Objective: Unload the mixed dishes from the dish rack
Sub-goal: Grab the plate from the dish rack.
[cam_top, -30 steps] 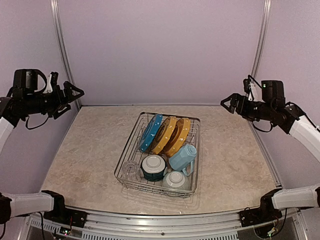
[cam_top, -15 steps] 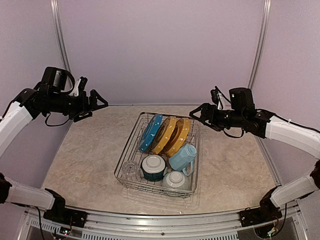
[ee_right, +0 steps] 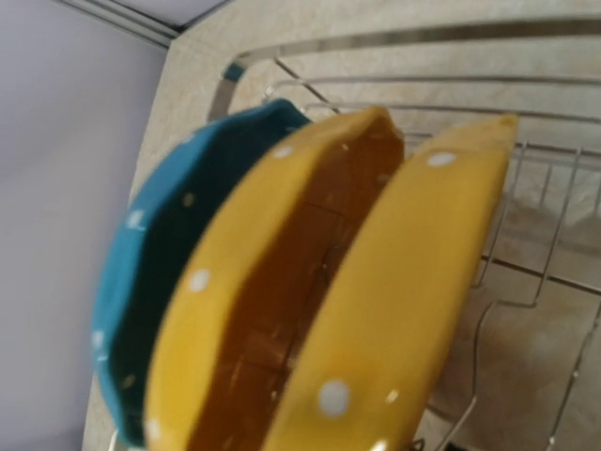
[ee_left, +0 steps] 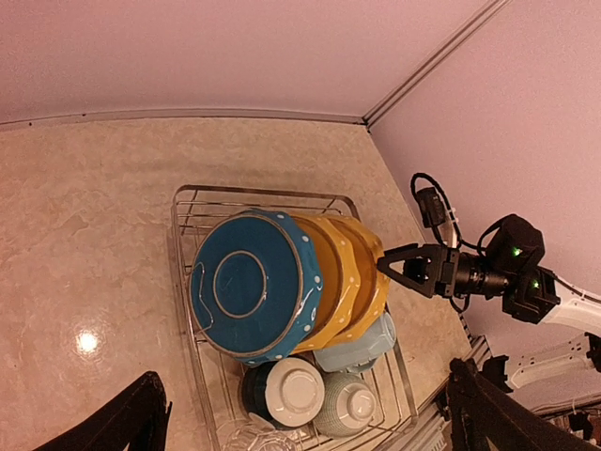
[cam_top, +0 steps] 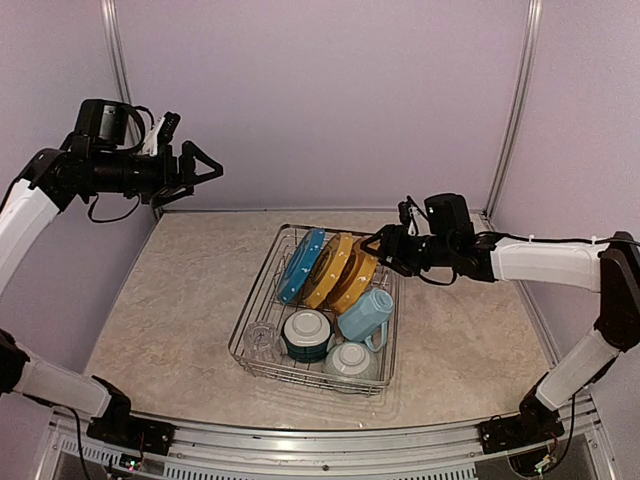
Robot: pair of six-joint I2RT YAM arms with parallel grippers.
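Observation:
The dish rack (cam_top: pixel 340 230) stands mid-table. A blue plate (cam_top: pixel 301 264) and two yellow-orange plates (cam_top: pixel 328 270) (cam_top: pixel 356 272) stand on edge in its far half. In its near half are a light blue mug (cam_top: pixel 365 314), a clear glass (cam_top: pixel 262 341) and two bowls (cam_top: pixel 307 333) (cam_top: pixel 351 360) upside down. My right gripper (cam_top: pixel 378 248) is open, close to the top edge of the rightmost yellow plate (ee_right: pixel 413 272); its fingers do not show in the right wrist view. My left gripper (cam_top: pixel 203 172) is open and empty, high over the table's far left.
The left wrist view looks down on the rack (ee_left: pixel 263 191), the blue plate (ee_left: pixel 246 287), the mug (ee_left: pixel 362 349) and the right gripper (ee_left: pixel 402 269). Purple walls close the back and sides. Marble tabletop (cam_top: pixel 180 300) lies around the rack.
My right arm has reached left from the right wall to the yellow plates. My left arm has swung in from the left wall and risen. The dishes have not moved.

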